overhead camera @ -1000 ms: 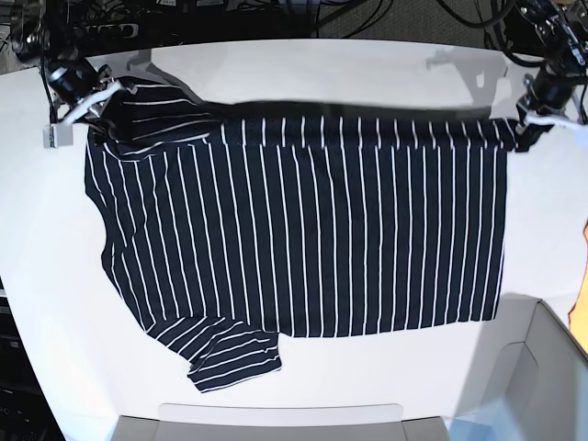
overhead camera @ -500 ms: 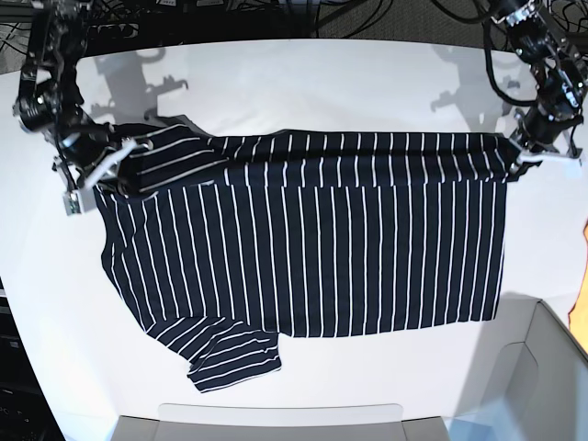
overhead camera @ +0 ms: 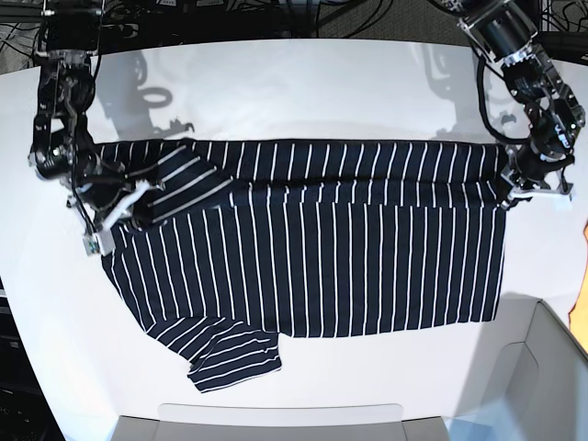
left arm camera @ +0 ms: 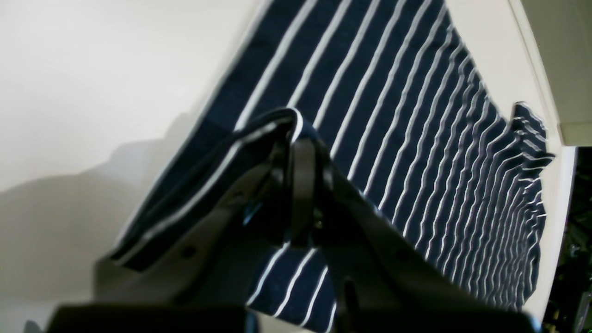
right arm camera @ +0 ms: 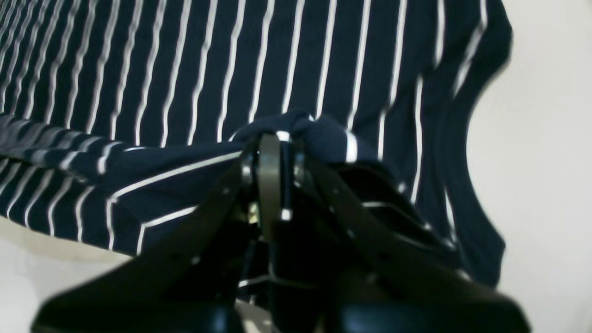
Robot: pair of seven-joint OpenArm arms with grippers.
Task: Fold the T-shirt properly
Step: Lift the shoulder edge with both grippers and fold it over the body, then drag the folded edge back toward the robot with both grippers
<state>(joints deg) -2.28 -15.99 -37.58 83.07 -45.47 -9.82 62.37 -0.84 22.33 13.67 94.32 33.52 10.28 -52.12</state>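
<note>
The T-shirt (overhead camera: 312, 248) is dark navy with thin white pinstripes and lies spread across the white table (overhead camera: 303, 87), its far edge folded over toward me in a raised band. My left gripper (overhead camera: 511, 196) is shut on the shirt's far right corner; the left wrist view shows the fabric (left arm camera: 416, 115) pinched between its fingers (left arm camera: 303, 157). My right gripper (overhead camera: 118, 213) is shut on the far left corner by the sleeve; the right wrist view shows cloth (right arm camera: 296, 60) bunched over its fingers (right arm camera: 269, 157). The near sleeve (overhead camera: 234, 356) lies flat.
A grey bin rim (overhead camera: 280, 421) runs along the table's near edge, with a white box (overhead camera: 537, 367) at the near right. Dark cables (overhead camera: 276, 18) lie beyond the table's near left edge. Arm shadows fall on the far part of the table.
Both grippers have pulled the shirt's far edge toward the near side, so the folded band is wider and lower. Both arms have come forward over the table.
</note>
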